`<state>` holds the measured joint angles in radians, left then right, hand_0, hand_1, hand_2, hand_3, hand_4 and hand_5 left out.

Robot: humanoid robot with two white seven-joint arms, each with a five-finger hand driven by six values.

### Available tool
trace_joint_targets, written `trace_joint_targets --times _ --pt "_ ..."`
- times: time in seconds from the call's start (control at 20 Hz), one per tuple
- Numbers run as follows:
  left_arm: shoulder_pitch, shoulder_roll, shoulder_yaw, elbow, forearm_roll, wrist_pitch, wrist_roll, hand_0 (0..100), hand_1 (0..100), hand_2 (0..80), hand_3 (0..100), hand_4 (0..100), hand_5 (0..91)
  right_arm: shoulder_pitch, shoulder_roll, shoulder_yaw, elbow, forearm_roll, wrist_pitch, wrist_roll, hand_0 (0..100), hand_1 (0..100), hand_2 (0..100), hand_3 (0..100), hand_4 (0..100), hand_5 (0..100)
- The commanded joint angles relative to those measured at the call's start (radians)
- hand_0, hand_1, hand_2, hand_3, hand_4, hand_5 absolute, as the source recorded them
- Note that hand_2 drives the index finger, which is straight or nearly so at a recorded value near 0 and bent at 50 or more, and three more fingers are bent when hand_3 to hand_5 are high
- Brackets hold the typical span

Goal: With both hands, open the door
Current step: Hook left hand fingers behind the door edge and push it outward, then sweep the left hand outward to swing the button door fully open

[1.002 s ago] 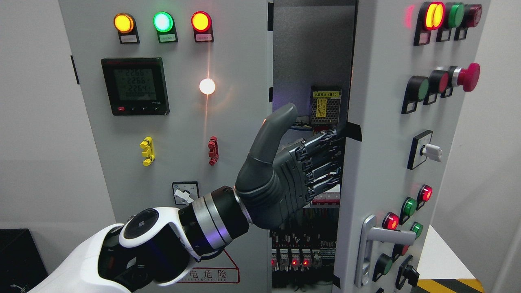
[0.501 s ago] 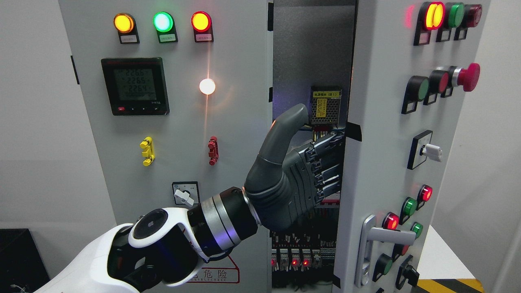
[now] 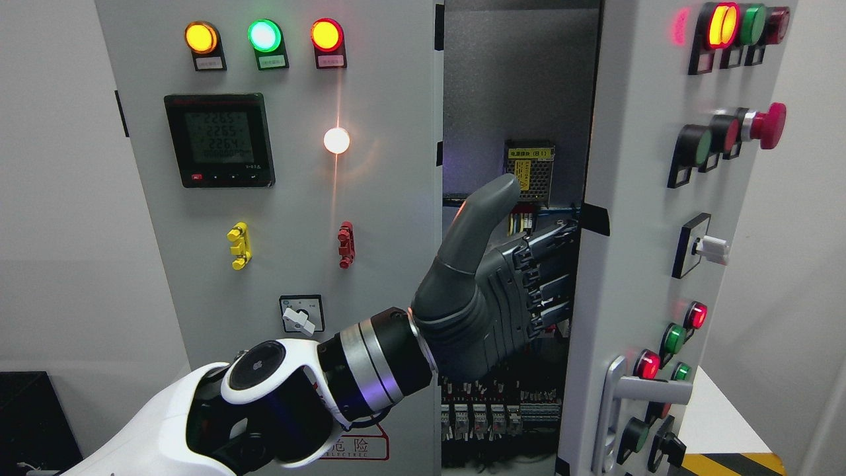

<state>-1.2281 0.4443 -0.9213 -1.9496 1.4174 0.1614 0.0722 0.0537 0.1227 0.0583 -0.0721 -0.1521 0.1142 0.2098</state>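
Item: cabinet door (image 3: 651,198), right-hand leaf, grey, set with lamps and push-buttons; stands partly open, swung outward, with wiring and breakers showing in the gap.
Left hand (image 3: 492,297): reaches across from the lower left, fingers (image 3: 552,264) hooked behind the door's inner edge, thumb raised clear; pushes that edge, gripping nothing.
Right hand: not in view.
Step in hand: judged to be swinging the door wider.
Next move: likely a steady outward push, fingers kept clear of the live parts inside.

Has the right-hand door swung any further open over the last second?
Yes. The right door edge has shifted rightward, away from the fixed left panel, widening the gap as the left hand pushes it.
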Motion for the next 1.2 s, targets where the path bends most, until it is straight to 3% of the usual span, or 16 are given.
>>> trace_joint_targets --times 0.0,1.15 --pt "-0.014 -0.038 -0.036 0.0 0.0 0.0 0.0 0 0 0.0 0 0 0.0 0.0 0.0 0.0 0.0 0.0 0.001 0.0 19 0 0 0 0 0" --pt "-0.053 -0.217 -0.093 0.075 -0.006 0.0 0.001 0 0 0.0 0 0 0.0 0.0 0.0 0.0 0.0 0.0 -0.001 0.0 19 0 0 0 0 0"
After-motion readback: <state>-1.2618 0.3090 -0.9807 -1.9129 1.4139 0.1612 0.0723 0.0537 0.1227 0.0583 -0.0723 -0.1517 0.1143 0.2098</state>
